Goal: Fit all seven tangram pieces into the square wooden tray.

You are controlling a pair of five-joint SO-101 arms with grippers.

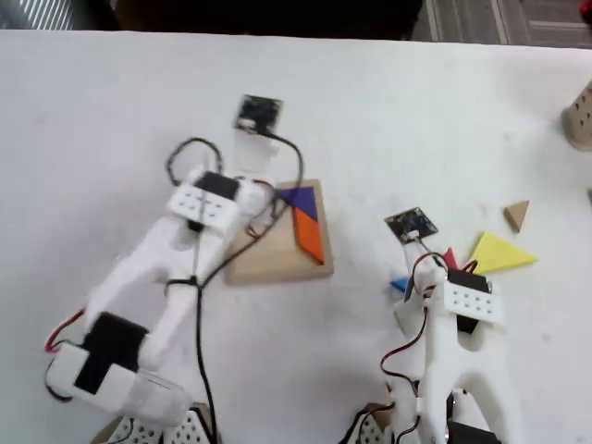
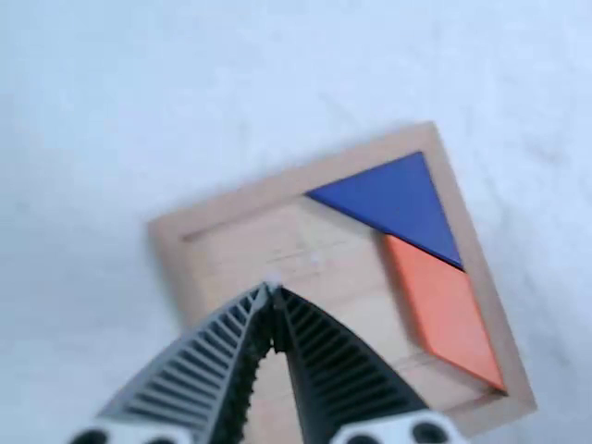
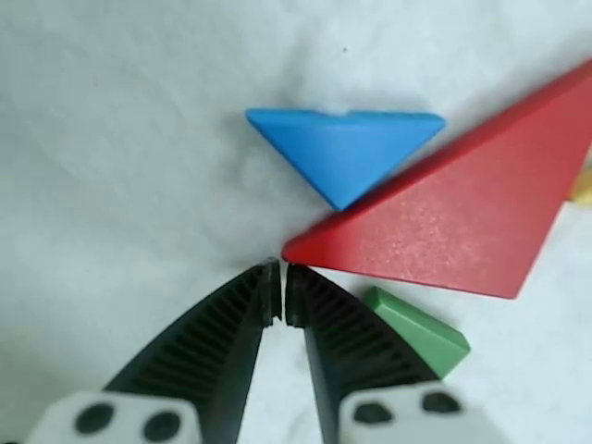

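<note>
Left gripper (image 2: 274,298): fingers are shut, nothing is held. The tips are parked over the bare floor of the wooden tray (image 2: 277,190). Two pieces are already seated beyond the tips and off to one side: dark blue triangle (image 2: 398,199) and orange parallelogram (image 2: 444,310), edge to edge.

Right gripper (image 3: 280,276): fingers are also closed and empty. The tips are just beside the sharp corner of the red triangle (image 3: 462,222). The light blue triangle (image 3: 344,143) lies just past the tips, touching the red one. The green piece (image 3: 416,328) sits against one finger's flank; whether it is tucked under the red edge cannot be told. The yellow triangle (image 1: 499,252) and tan triangle (image 1: 516,215) lie further out, beyond the cluster.

Risks, as judged:
- If the right gripper is lowered shut, the red corner gets rammed and the light blue piece is shoved along with it.
- If the fingers are opened this close, the green piece is likely knocked aside.
- With red, light blue and green crowded together, a clean pinch on one is hard; neighbours get dragged.
- Flat pieces on the table: a shallow grip is expected to slip.
- If the left tips are dropped, the tray can be skated or the seated pair disturbed.
- A black cable (image 1: 199,342) is draped by the tray; a snag is possible.
</note>
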